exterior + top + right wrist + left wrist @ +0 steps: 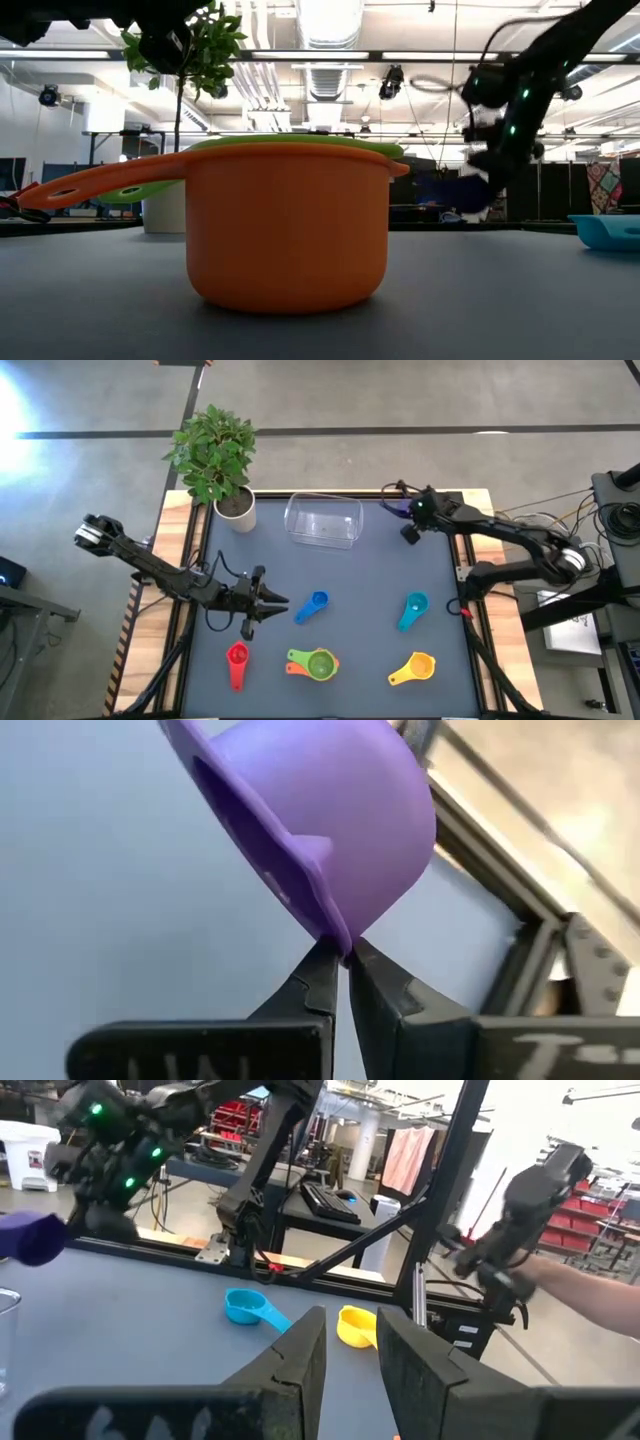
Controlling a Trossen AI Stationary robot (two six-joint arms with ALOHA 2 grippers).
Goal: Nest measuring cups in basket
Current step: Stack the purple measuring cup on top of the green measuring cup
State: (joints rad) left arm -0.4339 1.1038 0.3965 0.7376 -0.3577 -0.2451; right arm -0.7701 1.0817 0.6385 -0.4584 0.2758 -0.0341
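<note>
My right gripper [405, 510] hovers over the table's far right part, right of the clear basket [323, 520], shut on the purple cup [320, 810]. My left gripper [283, 600] is open at mid-left, its fingers level and pointing at the blue cup [313, 605] just beyond their tips. The teal cup [413, 610], red cup [237, 663] and yellow cup [413, 668] lie apart on the mat. The green cup [320, 663] sits inside the orange cup [285, 230] near the front edge. My right gripper pinches the purple cup at the edge of its rim [338, 935] between the two fingertips [320, 975]. The cup sits beyond the fingertips, turned on its side. In the left wrist view the purple cup [30, 1240] is lifted clear of the table.
A white plant pot [236, 510] with a leafy plant stands at the far left corner, beside the basket. The dark mat has bare room in its middle [365, 575]. A person's arm [600, 1295] shows beyond the table's right side.
</note>
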